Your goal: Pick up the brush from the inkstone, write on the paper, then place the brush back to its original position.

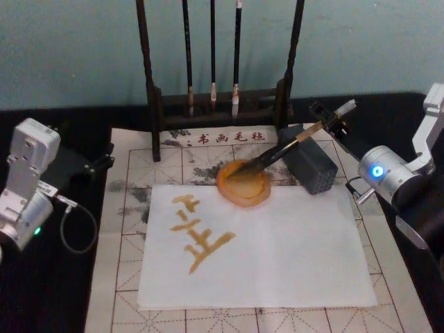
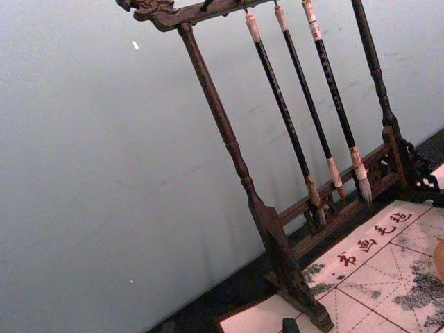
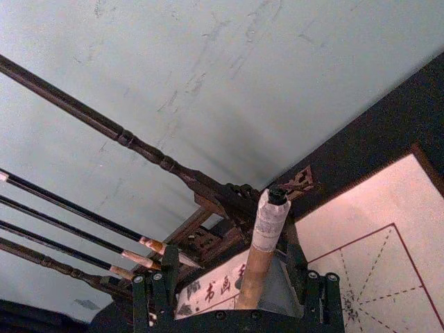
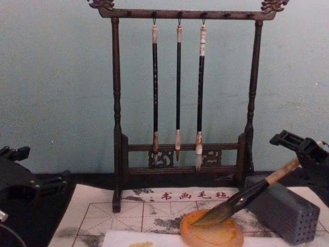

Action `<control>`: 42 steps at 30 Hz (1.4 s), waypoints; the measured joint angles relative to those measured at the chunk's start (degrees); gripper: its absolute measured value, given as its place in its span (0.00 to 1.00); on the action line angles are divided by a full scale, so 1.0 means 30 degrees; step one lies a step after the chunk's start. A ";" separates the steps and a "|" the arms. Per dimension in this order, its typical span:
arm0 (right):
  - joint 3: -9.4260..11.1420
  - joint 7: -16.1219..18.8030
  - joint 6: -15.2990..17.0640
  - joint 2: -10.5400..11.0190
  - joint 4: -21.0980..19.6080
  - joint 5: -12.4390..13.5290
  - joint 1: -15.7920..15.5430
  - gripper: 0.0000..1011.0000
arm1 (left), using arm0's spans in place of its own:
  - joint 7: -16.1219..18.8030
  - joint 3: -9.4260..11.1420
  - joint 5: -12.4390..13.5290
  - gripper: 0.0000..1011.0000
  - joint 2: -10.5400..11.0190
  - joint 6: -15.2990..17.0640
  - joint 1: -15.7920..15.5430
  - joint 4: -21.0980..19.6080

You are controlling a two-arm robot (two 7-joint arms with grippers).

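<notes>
The brush (image 1: 277, 154) is laid with its bristles in the inkstone (image 1: 232, 198), just beyond the paper (image 1: 298, 250) (marked with ochre strokes). Its handle is propped on the grey block (image 1: 313, 168) to the right. The right hand (image 1: 330, 119) is held spread about the handle's pale end, apparently without touching it. The left hand (image 1: 100, 161) is parked at the left of the worktop (image 1: 48, 305); it is open.

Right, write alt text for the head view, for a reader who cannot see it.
A thick bamboo-handled calligraphy brush leans its bristles in a round orange inkstone dish, handle over a grey block, the right gripper open around its end. Ochre strokes mark the white paper; the left gripper sits parked left.
</notes>
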 joint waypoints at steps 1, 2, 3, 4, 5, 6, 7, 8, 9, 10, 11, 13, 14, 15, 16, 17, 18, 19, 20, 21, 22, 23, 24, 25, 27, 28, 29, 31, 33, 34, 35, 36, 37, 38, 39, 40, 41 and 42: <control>-0.0030 -0.0016 -0.0020 0.0015 0.0002 0.0030 0.0004 0.99 | 0.0000 0.0000 0.0000 0.99 -0.0001 0.0000 0.0000 0.0000; -0.0058 -0.0035 -0.0037 0.0033 0.0002 0.0055 0.0009 0.99 | -0.0001 0.0000 0.0000 0.99 0.0000 0.0000 0.0000 0.0001; -0.0085 -0.0052 -0.0062 0.0052 0.0006 0.0080 0.0017 0.99 | 0.0000 0.0000 0.0000 0.99 -0.0001 0.0000 0.0000 0.0000; -0.0112 -0.0064 -0.0091 0.0068 0.0012 0.0098 0.0025 0.99 | 0.0000 0.0000 0.0001 0.99 -0.0001 0.0000 0.0001 0.0000; -0.0167 -0.0079 -0.0144 0.0104 0.0023 0.0129 0.0038 0.99 | 0.0000 0.0000 0.0000 0.99 -0.0001 0.0000 0.0001 0.0001; -0.0212 -0.0089 -0.0181 0.0130 0.0028 0.0140 0.0043 0.99 | 0.0000 0.0000 0.0000 0.99 -0.0001 0.0000 0.0001 0.0001; -0.0255 -0.0094 -0.0215 0.0152 0.0029 0.0140 0.0048 0.99 | 0.0000 -0.0001 0.0000 0.99 -0.0001 0.0000 -0.0001 0.0000; -0.0315 -0.0103 -0.0265 0.0183 0.0033 0.0140 0.0059 0.99 | 0.0001 -0.0001 -0.0001 0.99 0.0000 0.0000 0.0000 0.0000; -0.0315 -0.0104 -0.0266 0.0181 0.0033 0.0140 0.0059 0.99 | 0.0000 0.0000 -0.0001 0.99 0.0000 0.0000 0.0000 0.0000; -0.0315 -0.0104 -0.0267 0.0179 0.0034 0.0140 0.0058 0.99 | 0.0000 0.0000 -0.0001 0.99 0.0000 0.0000 0.0000 0.0000; -0.0312 -0.0104 -0.0266 0.0178 0.0033 0.0140 0.0058 0.99 | 0.0000 -0.0001 0.0000 0.99 0.0000 0.0000 0.0001 0.0000; -0.0299 -0.0104 -0.0266 0.0173 0.0034 0.0140 0.0059 0.99 | 0.0000 -0.0001 -0.0001 0.99 -0.0001 0.0000 0.0000 0.0000; -0.0293 -0.0104 -0.0265 0.0172 0.0034 0.0140 0.0058 0.99 | 0.0000 0.0000 0.0000 0.99 0.0000 0.0000 0.0000 0.0000; -0.0285 -0.0104 -0.0263 0.0170 0.0034 0.0140 0.0058 0.99 | -0.0001 -0.0001 0.0000 0.99 0.0000 0.0000 0.0000 0.0000; -0.0277 -0.0104 -0.0257 0.0167 0.0034 0.0139 0.0058 0.99 | 0.0000 0.0000 -0.0001 0.99 0.0000 0.0000 -0.0001 0.0000; -0.0273 -0.0104 -0.0254 0.0167 0.0034 0.0138 0.0058 0.99 | 0.0000 0.0000 0.0000 0.99 0.0000 0.0000 0.0001 0.0001; -0.0270 -0.0104 -0.0250 0.0165 0.0034 0.0138 0.0059 0.99 | 0.0000 0.0000 -0.0001 0.99 0.0000 0.0000 0.0001 -0.0001; -0.0267 -0.0104 -0.0247 0.0164 0.0034 0.0138 0.0059 0.99 | -0.0001 0.0000 0.0000 0.99 0.0000 0.0000 0.0000 0.0000; -0.0264 -0.0104 -0.0243 0.0163 0.0033 0.0137 0.0058 0.99 | -0.0001 0.0000 0.0000 0.99 0.0000 0.0000 0.0001 0.0000; -0.0259 -0.0103 -0.0237 0.0161 0.0033 0.0135 0.0058 0.99 | -0.0001 0.0000 0.0000 0.99 0.0000 0.0000 0.0000 0.0000; -0.0256 -0.0102 -0.0232 0.0160 0.0033 0.0134 0.0058 0.99 | 0.0000 0.0000 0.0000 0.99 -0.0001 0.0000 0.0001 0.0000; -0.0253 -0.0101 -0.0226 0.0158 0.0032 0.0132 0.0058 0.98 | 0.0001 0.0000 0.0000 0.99 0.0000 0.0000 0.0000 0.0000; -0.0253 -0.0101 -0.0226 0.0158 0.0032 0.0132 0.0058 0.97 | 0.0000 0.0000 0.0000 0.99 0.0000 0.0000 -0.0001 0.0000; -0.0249 -0.0099 -0.0221 0.0156 0.0030 0.0131 0.0058 0.93 | 0.0000 -0.0001 0.0000 0.99 0.0000 0.0000 0.0001 0.0000; -0.0246 -0.0097 -0.0217 0.0154 0.0029 0.0130 0.0057 0.91 | 0.0000 0.0000 -0.0001 0.99 -0.0001 0.0000 0.0000 0.0000; -0.0244 -0.0096 -0.0215 0.0152 0.0028 0.0129 0.0056 0.87 | 0.0000 -0.0001 0.0000 0.99 0.0000 0.0000 0.0000 0.0000; -0.0241 -0.0094 -0.0214 0.0150 0.0027 0.0129 0.0054 0.86 | 0.0000 0.0000 0.0000 0.99 0.0000 0.0000 0.0000 0.0000; -0.0236 -0.0093 -0.0210 0.0147 0.0025 0.0129 0.0051 0.80 | -0.0001 0.0000 0.0000 0.99 -0.0001 0.0000 0.0000 0.0000; -0.0234 -0.0091 -0.0207 0.0145 0.0022 0.0129 0.0049 0.75 | 0.0000 0.0000 0.0000 0.99 0.0000 0.0000 0.0000 0.0000; -0.0231 -0.0090 -0.0205 0.0144 0.0020 0.0129 0.0048 0.73 | 0.0000 0.0001 0.0000 0.99 0.0000 0.0000 0.0000 0.0000; -0.0228 -0.0089 -0.0204 0.0142 0.0019 0.0128 0.0047 0.68 | 0.0000 0.0000 -0.0001 0.99 -0.0001 0.0000 0.0000 0.0000; -0.0227 -0.0088 -0.0201 0.0143 0.0020 0.0129 0.0048 0.66 | 0.0000 0.0000 0.0000 0.99 0.0000 0.0000 0.0000 0.0000; -0.0223 -0.0086 -0.0198 0.0142 0.0019 0.0129 0.0048 0.61 | 0.0000 0.0000 0.0000 0.99 0.0000 0.0000 0.0000 0.0000; -0.0221 -0.0086 -0.0198 0.0142 0.0019 0.0129 0.0047 0.57 | 0.0000 0.0000 -0.0001 0.99 0.0000 0.0000 0.0000 0.0000; -0.0218 -0.0085 -0.0194 0.0142 0.0019 0.0129 0.0047 0.54 | 0.0000 -0.0001 0.0000 0.99 0.0000 0.0000 0.0000 0.0000; -0.0218 -0.0084 -0.0193 0.0143 0.0019 0.0128 0.0047 0.52 | 0.0000 0.0000 0.0000 0.99 0.0000 -0.0001 0.0000 0.0000; -0.0218 -0.0084 -0.0193 0.0143 0.0019 0.0129 0.0047 0.49 | -0.0001 0.0000 0.0000 0.99 0.0000 0.0000 0.0000 0.0000; -0.0218 -0.0085 -0.0188 0.0143 0.0019 0.0128 0.0047 0.45 | 0.0000 0.0000 0.0000 0.99 -0.0001 0.0000 0.0000 -0.0001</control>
